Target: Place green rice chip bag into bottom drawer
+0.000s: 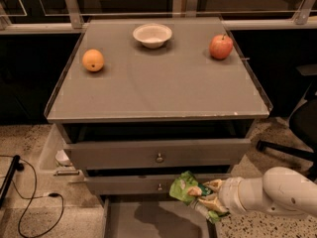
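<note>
The green rice chip bag (185, 188) is crinkly bright green and hangs in front of the middle drawer, just above the open bottom drawer (148, 219). My gripper (205, 195) comes in from the lower right on a white arm and is shut on the bag's right end. The bottom drawer is pulled out, a wide grey tray with a bare flat floor, cut off by the lower edge of the view. The bag is over the drawer's right half, tilted, not touching the floor.
The grey cabinet top (158, 83) holds an orange (93, 60), a white bowl (152, 35) and a red apple (221, 46). Two upper drawers with round knobs (159, 157) are shut. A black cable (29, 197) lies on the floor at left; a chair base (285, 148) stands at right.
</note>
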Robot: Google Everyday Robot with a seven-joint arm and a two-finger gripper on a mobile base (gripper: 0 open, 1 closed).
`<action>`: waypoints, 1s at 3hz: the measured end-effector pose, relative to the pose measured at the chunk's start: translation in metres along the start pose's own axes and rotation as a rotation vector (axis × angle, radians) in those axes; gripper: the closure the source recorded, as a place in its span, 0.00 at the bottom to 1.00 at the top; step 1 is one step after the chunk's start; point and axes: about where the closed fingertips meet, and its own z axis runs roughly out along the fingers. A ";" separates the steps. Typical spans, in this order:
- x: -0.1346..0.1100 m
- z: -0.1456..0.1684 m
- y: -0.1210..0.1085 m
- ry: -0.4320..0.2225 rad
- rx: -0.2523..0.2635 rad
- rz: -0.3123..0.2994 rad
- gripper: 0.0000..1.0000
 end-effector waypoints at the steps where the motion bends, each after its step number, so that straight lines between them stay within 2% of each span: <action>1: 0.042 0.023 -0.015 -0.083 -0.049 0.108 1.00; 2: 0.041 0.023 -0.015 -0.083 -0.049 0.106 1.00; 3: 0.048 0.033 -0.014 -0.106 -0.024 0.020 1.00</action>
